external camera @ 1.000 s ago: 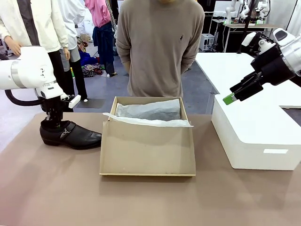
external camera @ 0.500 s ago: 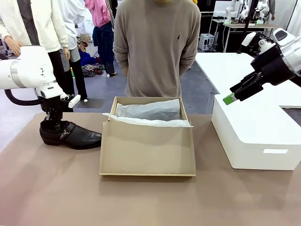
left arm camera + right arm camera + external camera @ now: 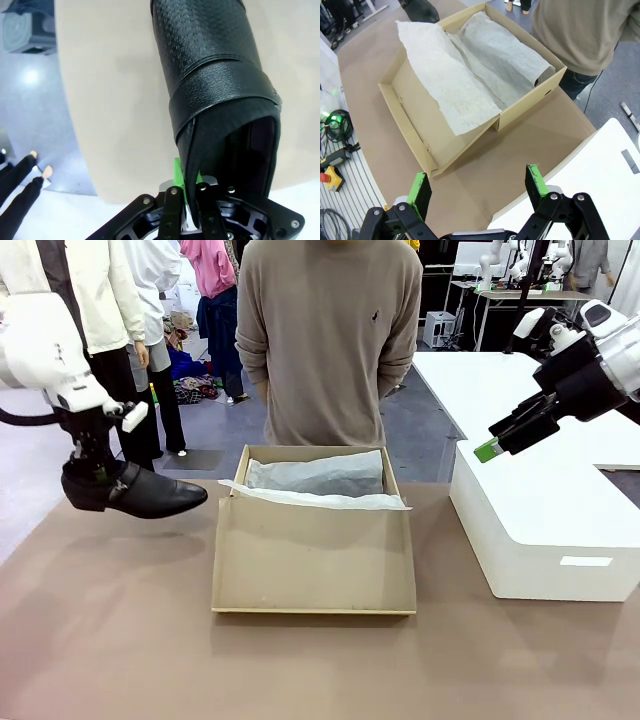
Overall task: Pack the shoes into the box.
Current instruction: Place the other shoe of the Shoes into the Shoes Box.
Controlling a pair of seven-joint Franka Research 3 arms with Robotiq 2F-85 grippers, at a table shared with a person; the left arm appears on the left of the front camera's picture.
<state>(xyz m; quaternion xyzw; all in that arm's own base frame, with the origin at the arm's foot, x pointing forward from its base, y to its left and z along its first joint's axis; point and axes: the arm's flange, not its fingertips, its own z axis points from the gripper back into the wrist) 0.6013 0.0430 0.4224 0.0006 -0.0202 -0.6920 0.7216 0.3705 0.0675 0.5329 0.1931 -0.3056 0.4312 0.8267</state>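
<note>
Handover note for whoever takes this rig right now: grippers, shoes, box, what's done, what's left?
Left gripper: shut on the heel rim of a shoe, holding it in the air left of the box.
Right gripper: open, empty, above the white box.
Box: open, tissue paper inside, one shoe under it.
Done: one shoe gripped.
Left: set it in the box with its mate.

box (image 3: 313, 565) top open; tissue paper (image 3: 318, 480) draped across; person (image 3: 330, 340) behind

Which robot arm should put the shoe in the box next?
The left. The left gripper is shut on the shoe, held up beside the box. The right gripper hangs open near the white box, empty.
</note>
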